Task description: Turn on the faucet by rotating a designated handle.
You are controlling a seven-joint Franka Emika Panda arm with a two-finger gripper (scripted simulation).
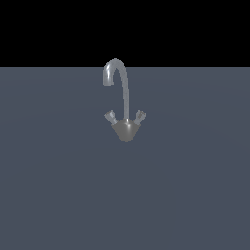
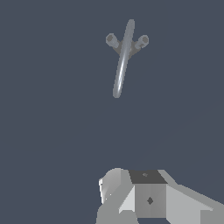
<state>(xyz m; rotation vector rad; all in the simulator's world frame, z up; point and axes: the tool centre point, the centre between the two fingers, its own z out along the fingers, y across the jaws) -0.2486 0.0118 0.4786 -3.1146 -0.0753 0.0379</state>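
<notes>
The faucet [image 1: 125,128] is a small grey metallic tap standing on a flat grey surface in the middle of the exterior view. It has a tall hooked spout [image 1: 123,90], a darker cone base and two short angled handles, one towards the exterior view's left [image 1: 110,116] and one towards its right [image 1: 140,115]. In the wrist view the faucet [image 2: 124,57] is seen from above, with both handles [image 2: 112,40] [image 2: 142,42] showing. My gripper [image 2: 131,186] shows only partly at the picture's edge, well away from the faucet and touching nothing. The arm is not in the exterior view.
A plain grey floor [image 1: 58,185] stretches all around the faucet, with a black background behind its far edge. No other objects show.
</notes>
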